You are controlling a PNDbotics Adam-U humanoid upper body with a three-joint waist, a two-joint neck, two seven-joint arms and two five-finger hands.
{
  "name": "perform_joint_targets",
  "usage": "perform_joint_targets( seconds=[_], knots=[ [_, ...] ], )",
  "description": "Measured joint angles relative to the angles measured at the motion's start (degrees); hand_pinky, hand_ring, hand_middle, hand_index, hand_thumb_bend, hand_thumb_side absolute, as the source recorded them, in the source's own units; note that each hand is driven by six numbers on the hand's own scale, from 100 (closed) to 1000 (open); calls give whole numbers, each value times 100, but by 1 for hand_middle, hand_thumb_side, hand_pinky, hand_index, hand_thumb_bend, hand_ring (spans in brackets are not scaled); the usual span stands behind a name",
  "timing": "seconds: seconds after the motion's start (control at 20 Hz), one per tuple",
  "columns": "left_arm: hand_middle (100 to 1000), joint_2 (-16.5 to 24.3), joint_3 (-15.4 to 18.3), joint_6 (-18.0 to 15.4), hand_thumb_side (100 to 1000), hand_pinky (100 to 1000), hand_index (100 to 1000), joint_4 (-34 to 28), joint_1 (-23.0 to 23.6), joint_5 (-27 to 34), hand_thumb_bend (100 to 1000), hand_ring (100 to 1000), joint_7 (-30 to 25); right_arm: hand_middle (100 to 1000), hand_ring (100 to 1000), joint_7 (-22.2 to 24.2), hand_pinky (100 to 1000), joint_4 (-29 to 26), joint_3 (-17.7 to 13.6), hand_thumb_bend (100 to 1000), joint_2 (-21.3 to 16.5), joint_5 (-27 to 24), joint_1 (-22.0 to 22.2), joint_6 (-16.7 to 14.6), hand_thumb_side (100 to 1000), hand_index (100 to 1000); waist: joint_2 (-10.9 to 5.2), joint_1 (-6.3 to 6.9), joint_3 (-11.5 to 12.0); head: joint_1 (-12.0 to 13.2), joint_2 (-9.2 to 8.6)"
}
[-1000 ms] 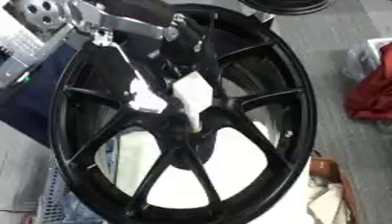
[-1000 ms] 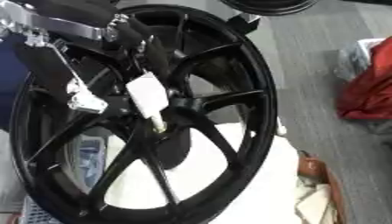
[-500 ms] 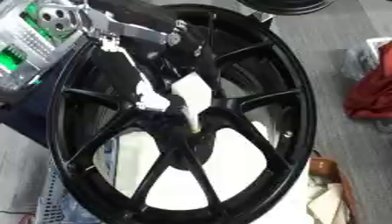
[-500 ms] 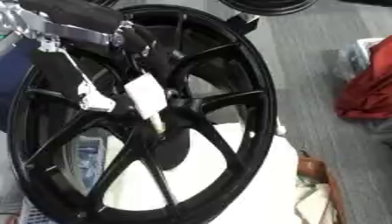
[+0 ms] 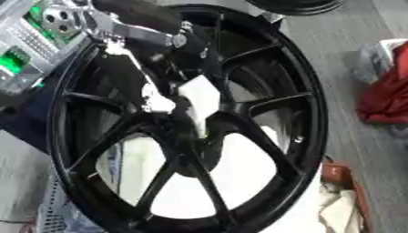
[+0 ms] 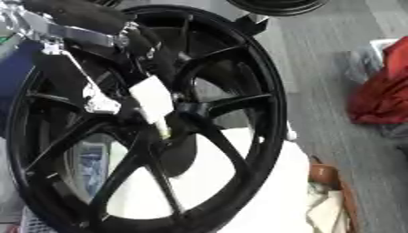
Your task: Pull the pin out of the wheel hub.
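Black spoked wheel (image 5: 191, 118), lying flat; left hand (image 5: 179, 98) at hub, fingers apparently pinching pale pin (image 6: 162, 129); advise straight pull along pin's axis, wheel kept steady.

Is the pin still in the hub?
Cannot tell. The left hand covers the hub of the wheel; the pin's white block shows at its fingers.

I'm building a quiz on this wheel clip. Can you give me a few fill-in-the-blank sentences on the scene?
1. The wheel is coloured ____.
2. The left hand reaches in from the upper ____ to the hub.
3. The heap of cloth at the right edge is ____.
4. The pin's white block sits over the wheel's ____, not its rim.

Missing words: black; left; red; hub
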Motion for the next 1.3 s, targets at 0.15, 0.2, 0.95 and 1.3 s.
perform_joint_targets(
  seconds=[0.15, 0.2, 0.95, 1.3],
  knots=[
    [819, -1, -4, -22, 266, 830, 865, 0, 6, 37, 141, 815, 21, 701, 759, -41, 851, 0, -7, 100, 0, -16, 0, 27, 580, 768, 0, 4, -8, 2, 0],
    [819, -1, -7, -30, 266, 831, 866, 0, 8, 57, 147, 815, 29, 701, 759, -59, 851, 0, -15, 100, 0, -16, 0, 43, 584, 767, 0, 6, -10, 3, 0],
    [768, -52, -268, -133, 209, 822, 852, 40, 7, 47, 158, 795, 125, 693, 751, -183, 851, 0, -13, 100, 5, -20, 0, 152, 635, 766, 0, 48, -40, 55, -31],
    [555, -97, -289, -157, 144, 783, 777, 70, 7, 45, 100, 683, 149, 692, 749, -241, 852, 1, -11, 100, 19, -26, 4, 181, 657, 766, 1, 53, -41, 56, -31]
  ],
)
